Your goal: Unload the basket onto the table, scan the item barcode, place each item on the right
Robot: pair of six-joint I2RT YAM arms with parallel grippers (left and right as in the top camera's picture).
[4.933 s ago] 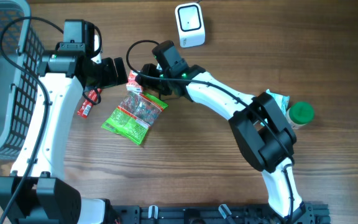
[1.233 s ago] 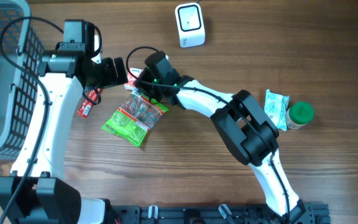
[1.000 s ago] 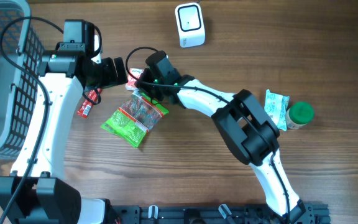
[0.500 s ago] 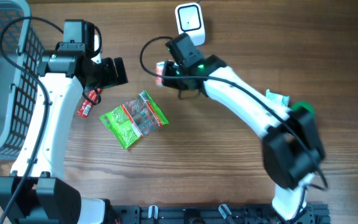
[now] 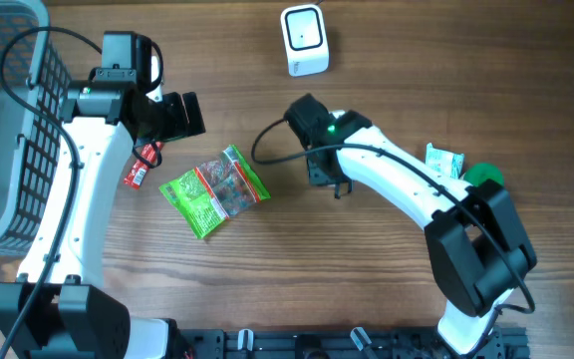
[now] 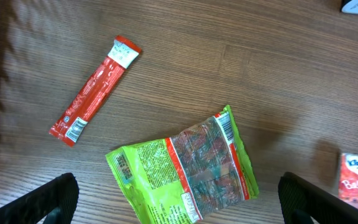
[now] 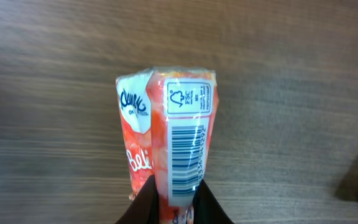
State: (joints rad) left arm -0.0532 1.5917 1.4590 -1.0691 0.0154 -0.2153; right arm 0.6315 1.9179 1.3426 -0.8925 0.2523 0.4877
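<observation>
R gripper (image 7: 169, 200) pinched near-shut on end of pink pkt (image 7: 169, 118), mid-table, well to near side of scanner (image 5: 304, 40). L gripper (image 5: 179, 115) wide open, empty. Risk: thin end grip, pkt may twist so barcode (image 7: 185, 155) misses scanner window.

Red packet (image 7: 143, 146) — barcode (image 7: 186, 158), perhaps "Beli…" — digits blurred

Lower end of the red-and-white packet (image 7: 173, 143) lost between the fingers of the right gripper (image 7: 169, 200) and the wrist view's bottom edge; barcode (image 7: 185, 155) digits too small to read. From overhead, packet hidden under that gripper. Basket (image 5: 8, 120) cropped at left; green-lidded jar (image 5: 486, 176) half behind the right arm (image 5: 407, 184).
</observation>
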